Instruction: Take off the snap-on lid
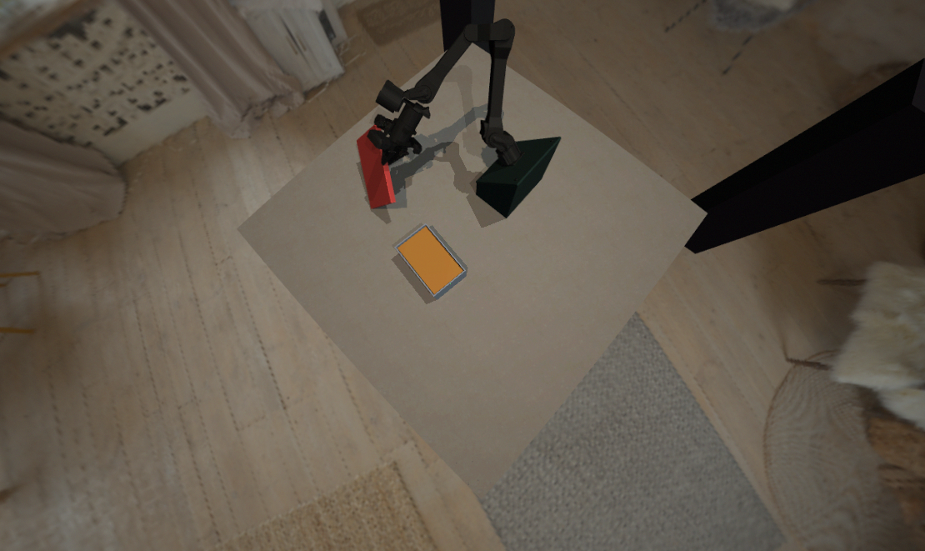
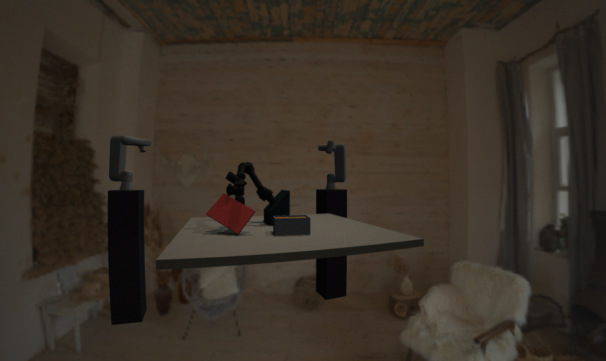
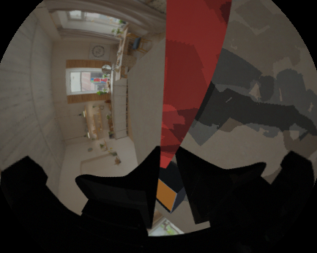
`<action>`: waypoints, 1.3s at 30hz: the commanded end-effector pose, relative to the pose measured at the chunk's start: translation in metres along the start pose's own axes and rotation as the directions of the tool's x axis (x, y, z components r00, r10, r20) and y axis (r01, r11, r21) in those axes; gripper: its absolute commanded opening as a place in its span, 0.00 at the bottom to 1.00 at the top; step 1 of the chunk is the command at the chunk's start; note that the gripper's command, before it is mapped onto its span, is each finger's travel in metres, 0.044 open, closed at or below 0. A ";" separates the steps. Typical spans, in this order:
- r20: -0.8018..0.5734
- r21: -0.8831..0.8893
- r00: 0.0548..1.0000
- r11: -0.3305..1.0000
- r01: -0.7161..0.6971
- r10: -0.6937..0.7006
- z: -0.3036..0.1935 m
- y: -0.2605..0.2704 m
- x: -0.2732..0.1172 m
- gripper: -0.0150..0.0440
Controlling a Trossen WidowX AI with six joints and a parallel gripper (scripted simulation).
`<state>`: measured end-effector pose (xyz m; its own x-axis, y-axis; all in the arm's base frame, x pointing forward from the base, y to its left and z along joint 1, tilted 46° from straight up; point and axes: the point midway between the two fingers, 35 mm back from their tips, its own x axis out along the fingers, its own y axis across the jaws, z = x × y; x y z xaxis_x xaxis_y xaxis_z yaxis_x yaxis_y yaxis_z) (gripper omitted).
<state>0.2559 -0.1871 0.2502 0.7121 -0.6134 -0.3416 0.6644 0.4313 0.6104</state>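
Observation:
The red lid (image 1: pixel 373 173) (image 2: pixel 225 212) (image 3: pixel 189 55) is off the box and tilts steeply, one corner pointing down close to the table; I cannot tell if that corner touches. My gripper (image 1: pixel 386 160) (image 2: pixel 239 200) (image 3: pixel 167 149) is shut on the lid near one edge. In the wrist view the lid runs up and away from between my fingertips. The dark grey-blue storage box (image 1: pixel 451 286) (image 2: pixel 291 226) (image 3: pixel 171 175) stands upright and uncovered, apart from the lid. Its orange inside (image 1: pixel 429 258) shows in the top view.
The light table (image 1: pixel 545 299) (image 2: pixel 357 238) bears the box. A dark green wedge (image 1: pixel 518 177) (image 2: pixel 281 209) carries my arm's base, to the right of the lid. Two grey arms on black pedestals (image 2: pixel 125 259) (image 2: pixel 331 277) stand beyond the table.

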 end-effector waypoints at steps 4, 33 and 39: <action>-0.001 -0.007 1.000 1.000 -0.012 0.012 0.000 -0.001 0.003 0.25; 0.000 -0.008 1.000 1.000 -0.012 0.012 0.000 -0.019 0.018 0.25; 0.000 -0.008 1.000 1.000 -0.012 0.012 0.000 -0.022 0.021 0.25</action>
<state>0.2575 -0.2054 0.2409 0.7362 -0.6030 -0.3073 0.6349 0.4580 0.6222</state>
